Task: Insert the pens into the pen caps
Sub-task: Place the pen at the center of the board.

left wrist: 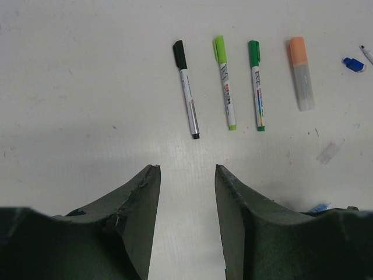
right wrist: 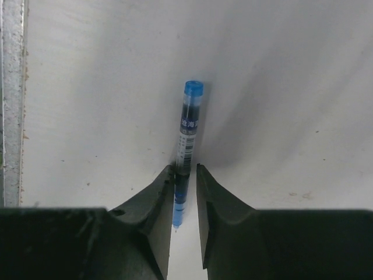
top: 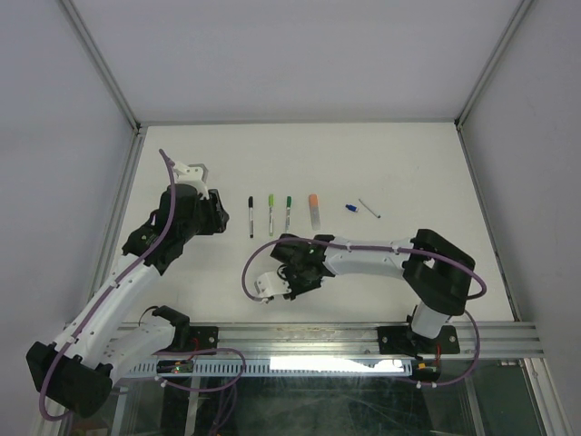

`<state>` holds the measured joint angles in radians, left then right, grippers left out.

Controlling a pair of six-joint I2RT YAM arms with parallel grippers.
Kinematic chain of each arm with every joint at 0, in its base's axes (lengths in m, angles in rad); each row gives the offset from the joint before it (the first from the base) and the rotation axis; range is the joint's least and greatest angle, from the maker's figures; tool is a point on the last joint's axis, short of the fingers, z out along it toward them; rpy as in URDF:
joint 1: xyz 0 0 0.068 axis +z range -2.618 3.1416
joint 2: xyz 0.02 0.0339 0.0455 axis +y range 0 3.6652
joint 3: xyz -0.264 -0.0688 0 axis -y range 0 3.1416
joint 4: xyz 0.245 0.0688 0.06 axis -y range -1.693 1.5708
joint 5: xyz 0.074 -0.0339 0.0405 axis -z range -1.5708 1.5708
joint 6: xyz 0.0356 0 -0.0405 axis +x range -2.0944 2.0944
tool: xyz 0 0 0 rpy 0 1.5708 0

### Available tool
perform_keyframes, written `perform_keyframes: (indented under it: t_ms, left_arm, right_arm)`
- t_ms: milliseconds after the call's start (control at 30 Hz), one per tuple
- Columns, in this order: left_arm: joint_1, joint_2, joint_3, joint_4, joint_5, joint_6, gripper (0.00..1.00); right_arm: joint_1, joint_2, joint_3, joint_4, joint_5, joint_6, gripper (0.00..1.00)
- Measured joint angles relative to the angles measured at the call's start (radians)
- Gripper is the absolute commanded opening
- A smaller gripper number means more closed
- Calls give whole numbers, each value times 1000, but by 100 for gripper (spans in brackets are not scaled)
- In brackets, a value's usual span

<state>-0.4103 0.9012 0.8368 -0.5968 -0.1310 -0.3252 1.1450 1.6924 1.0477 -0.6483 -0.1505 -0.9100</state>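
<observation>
blue pen [right wrist: 187, 134]: lying on the near side of the counter [top: 408, 163], beside the rail [right wrist: 11, 87], well apart from the blue cap [top: 350, 207].
right jaws: nearly together on the pen's lower barrel but not pinching it; most of the barrel sticks out ahead.
left jaws: spread, holding nothing, above bare counter short of the capped markers [left wrist: 224, 81].
blue cap position: loose on its side, right of the orange-capped marker [left wrist: 301, 73], with a thin stick [top: 369, 208] just beside it.
risk, pivot: a grip here would sit near one end, so the long free length may swing on contact.
risk, wrong end: the thin tip seems to lie between the jaws, so the end meant for the cap may be blocked and a regrasp is likely needed.
risk, cap skid: the unheld cap will probably slide or roll if pushed, so the left jaws should fix it first.
risk, row: the reach towards the cap passes near the capped markers, and a brush would scatter them.
</observation>
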Motion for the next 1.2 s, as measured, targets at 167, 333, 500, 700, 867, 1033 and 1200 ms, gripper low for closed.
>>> perform_keyframes:
  t_ms: [167,333,500,700,867,1033,1200]
  left_arm:
    - [0,8,0,0,2,0,43]
    - [0,23,0,1,13,2,45]
    - [0,60,0,13,71,16,45]
    - [0,103,0,24,167,29,42]
    - [-61,167,0,25,207,22,44]
    - [-293,251,15,40,156,-26,48]
    - [-491,346,19,75,105,-54,53]
  right_arm:
    - [14,10,-5,-5,16,-3,30]
    - [16,-57,-15,12,15,53,34]
    - [16,-280,-98,113,14,209,36]
    - [16,-553,-319,349,59,657,38]
    - [17,-692,-436,428,243,1181,38]
    - [17,-770,-443,307,476,1684,39]
    - [17,-922,-512,129,634,2079,39]
